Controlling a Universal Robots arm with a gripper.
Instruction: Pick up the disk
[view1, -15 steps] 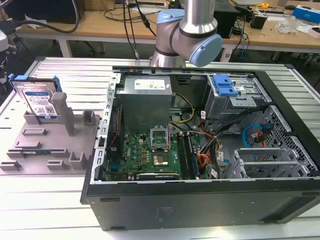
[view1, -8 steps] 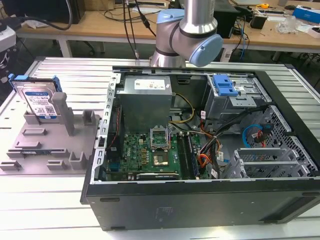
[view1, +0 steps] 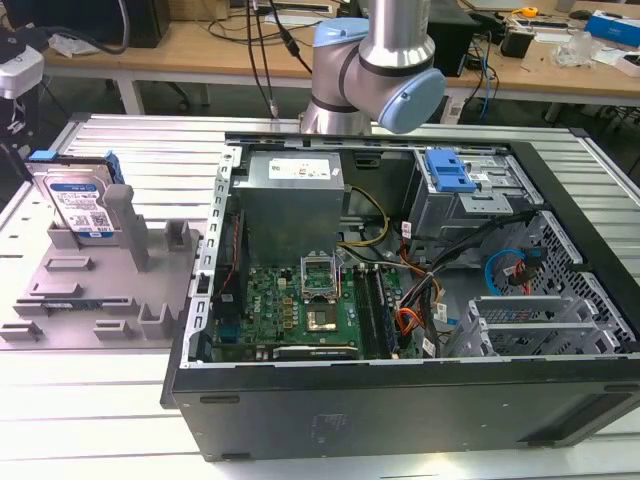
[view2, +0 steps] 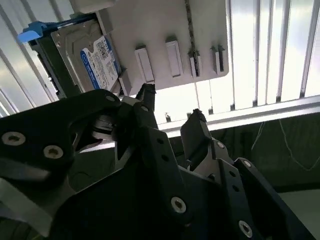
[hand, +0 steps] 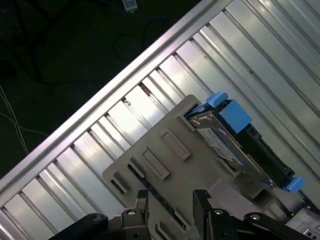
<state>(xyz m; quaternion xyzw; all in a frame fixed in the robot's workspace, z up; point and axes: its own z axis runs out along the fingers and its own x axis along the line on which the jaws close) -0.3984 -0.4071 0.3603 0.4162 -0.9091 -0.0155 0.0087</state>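
The disk (view1: 80, 205) is a silver hard drive with a blue-and-white label and blue side rails. It stands on edge in a slot at the far end of a grey holder plate (view1: 100, 290), at the exterior view's left. In both wrist views my gripper (view2: 172, 107) (hand: 170, 200) hangs open above the table, its black fingers (view2: 146, 95) apart with nothing between them. The disk (view2: 85, 62) (hand: 222, 145) lies well beyond the fingertips, untouched, at the holder plate's (view2: 160, 30) (hand: 165, 150) far side.
An open computer case (view1: 400, 420) fills the middle of the ribbed metal table (view1: 150, 150), with a grey power supply (view1: 295, 200), a motherboard (view1: 300, 310) and a blue drive-bay bracket (view1: 450, 170) inside. The arm's base joints (view1: 380, 60) rise behind the case. The table edge (hand: 115, 85) runs near the holder.
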